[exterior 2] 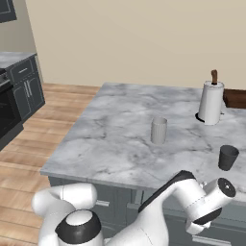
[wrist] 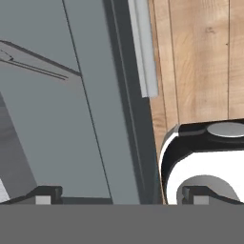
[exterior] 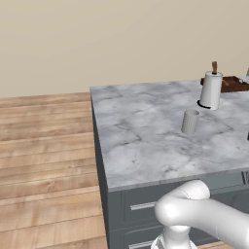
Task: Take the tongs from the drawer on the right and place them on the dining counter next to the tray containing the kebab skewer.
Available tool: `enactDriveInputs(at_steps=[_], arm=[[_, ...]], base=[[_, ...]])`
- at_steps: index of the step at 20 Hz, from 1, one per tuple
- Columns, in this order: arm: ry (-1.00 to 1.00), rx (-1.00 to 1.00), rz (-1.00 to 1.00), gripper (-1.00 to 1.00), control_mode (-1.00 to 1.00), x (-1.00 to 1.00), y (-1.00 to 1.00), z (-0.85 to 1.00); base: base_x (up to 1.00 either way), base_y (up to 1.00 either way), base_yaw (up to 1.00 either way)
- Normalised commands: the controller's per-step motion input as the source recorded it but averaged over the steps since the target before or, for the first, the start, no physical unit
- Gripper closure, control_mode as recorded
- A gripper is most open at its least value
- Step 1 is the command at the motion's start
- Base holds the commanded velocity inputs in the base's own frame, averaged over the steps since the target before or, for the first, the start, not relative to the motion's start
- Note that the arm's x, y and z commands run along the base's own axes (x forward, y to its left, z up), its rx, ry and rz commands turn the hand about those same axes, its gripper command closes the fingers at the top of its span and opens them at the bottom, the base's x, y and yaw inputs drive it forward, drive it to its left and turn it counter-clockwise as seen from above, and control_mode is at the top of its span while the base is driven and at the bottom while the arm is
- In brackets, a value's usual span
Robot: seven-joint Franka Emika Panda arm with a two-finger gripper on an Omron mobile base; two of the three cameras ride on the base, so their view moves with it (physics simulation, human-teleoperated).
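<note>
Hand view is showing the fingers [wrist: 121,194] spreading wide, holding nothing, hanging over the grey drawer [wrist: 71,119] front. On the marble surface [exterior: 141,141], the tray [exterior: 233,84] is sitting behind the paper-towel roll [exterior: 211,90], a grey cup [exterior: 190,121] nearer.

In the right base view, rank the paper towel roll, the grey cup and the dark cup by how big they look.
1. Paper towel roll, clearly largest.
2. Grey cup.
3. Dark cup, a little smaller, though it stands nearer the camera, so that gap looks real.
</note>
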Motion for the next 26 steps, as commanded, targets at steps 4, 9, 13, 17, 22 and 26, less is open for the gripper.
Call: enactDriveInputs(at_steps=[4,9,13,17,22,26], arm=[[0.02,0.0,0.0,-1.0,-1.0,0.1,0.0,-0.14],[0.04,-0.02,0.0,-1.0,-1.0,0.0,0.0,-0.26],[0.04,-0.01,0.0,-1.0,-1.0,0.0,0.0,-0.23],[0.03,0.0,0.0,-1.0,-1.0,0.01,0.0,-0.22],[0.01,-0.03,0.0,-1.0,-1.0,0.01,0.0,-0.21],[0.01,-0.03,0.0,-1.0,-1.0,0.0,0.0,-0.15]], base=[[0.0,0.0,0.0],[0.0,0.0,0.0],[0.0,0.0,0.0],[0.0,0.0,0.0],[0.0,0.0,0.0],[0.0,0.0,0.0]])
